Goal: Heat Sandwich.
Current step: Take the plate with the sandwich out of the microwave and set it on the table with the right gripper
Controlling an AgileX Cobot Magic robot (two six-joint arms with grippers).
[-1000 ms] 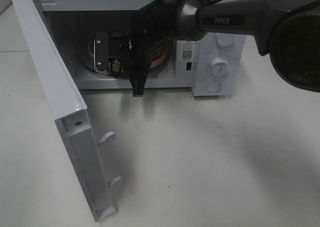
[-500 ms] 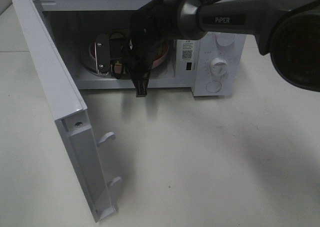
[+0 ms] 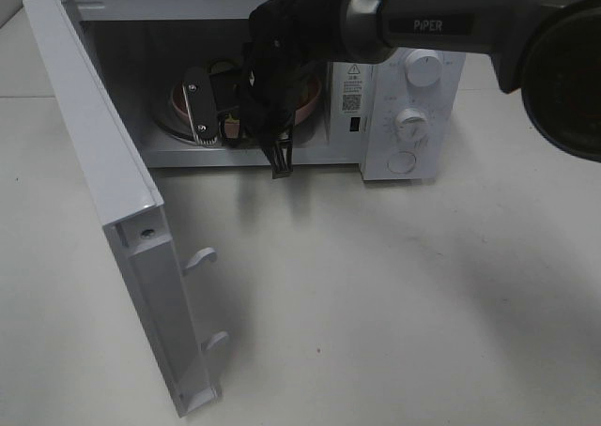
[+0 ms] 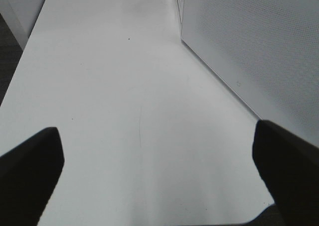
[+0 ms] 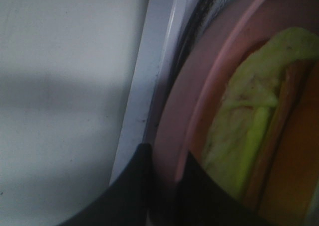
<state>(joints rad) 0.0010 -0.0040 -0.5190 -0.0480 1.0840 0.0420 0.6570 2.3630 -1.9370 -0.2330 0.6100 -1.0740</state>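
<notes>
I'm clamping my right pincer (image 5: 164, 186) on the rim of the pink plate (image 5: 172, 131), holding the edge so the sandwich (image 5: 239, 126) riding on it stays flat. Plate and sandwich are sitting just inside the microwave (image 3: 413, 116), right past its sill. My left pincer (image 4: 159, 176) is hanging wide open over the bare surface (image 4: 124, 96), gripping nothing, out of the way.

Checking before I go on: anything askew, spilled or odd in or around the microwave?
Nothing stands out. The sandwich lies on the plate inside the microwave, nothing spilled. The right gripper has its jaws shut on the plate's rim at the cavity's front edge. The door stands wide open.
</notes>
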